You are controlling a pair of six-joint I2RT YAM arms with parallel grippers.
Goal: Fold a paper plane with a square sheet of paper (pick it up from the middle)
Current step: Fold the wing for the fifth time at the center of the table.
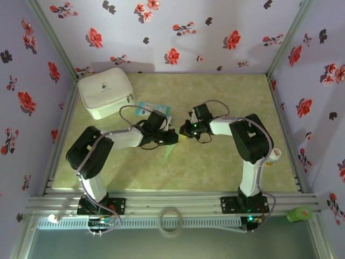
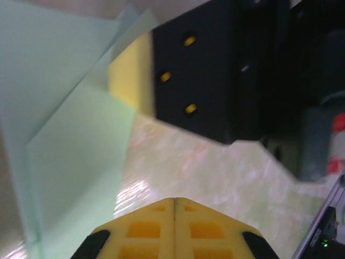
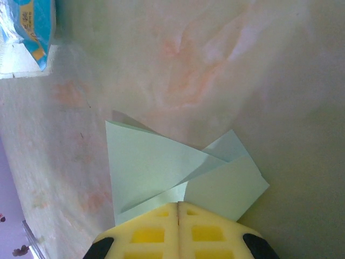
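Both arms reach inward from the near edge of the pale marbled yellow-green counter [image 1: 205, 167] and meet near its middle. The left fingers [image 2: 174, 208], yellow padded blocks, are pressed together with only a thin seam between them and hold nothing. In the left wrist view the thin pale mint-green square sheet of paper [image 2: 70, 162], folded into overlapping flaps, lies just to their left. The right fingers [image 3: 178, 209] are likewise closed flat against each other. Their tips sit at the edge of the creased sheet, which lies on the counter as a triangle with a side flap; whether they press it I cannot tell. Farther back lies a small blue-and-white packet [image 1: 153, 110]. Beyond it, at the left rear, stands a white zipped pouch [image 1: 105, 91].
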